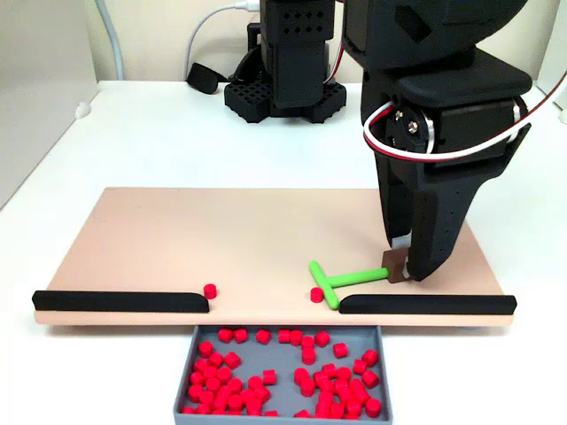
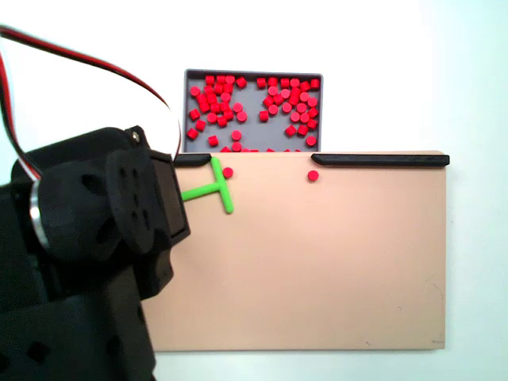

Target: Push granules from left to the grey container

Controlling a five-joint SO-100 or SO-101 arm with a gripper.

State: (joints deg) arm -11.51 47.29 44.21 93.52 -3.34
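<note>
Many red granules point(image 1: 328, 390) lie in the grey container point(image 1: 283, 357) at the front edge of the tan board point(image 1: 221, 239). Two more granules rest on the board by the gap between the black strips: one on the left point(image 1: 210, 290), one point(image 1: 316, 294) touching the head of the green T-shaped stick point(image 1: 341, 281). My gripper point(image 1: 403, 266) is shut on the stick's stem end, at the board's right. In the other fixed view, seen from above, the container point(image 2: 262, 135) is at the top, with the stick point(image 2: 213, 186) and the two loose granules point(image 2: 228, 172) point(image 2: 313, 175) just below it.
Two black strips point(image 1: 120, 302) point(image 1: 425, 304) line the board's front edge with a gap above the container. The arm's base point(image 1: 283, 80) and cables stand behind the board. From above, the arm point(image 2: 95, 262) covers the board's lower left.
</note>
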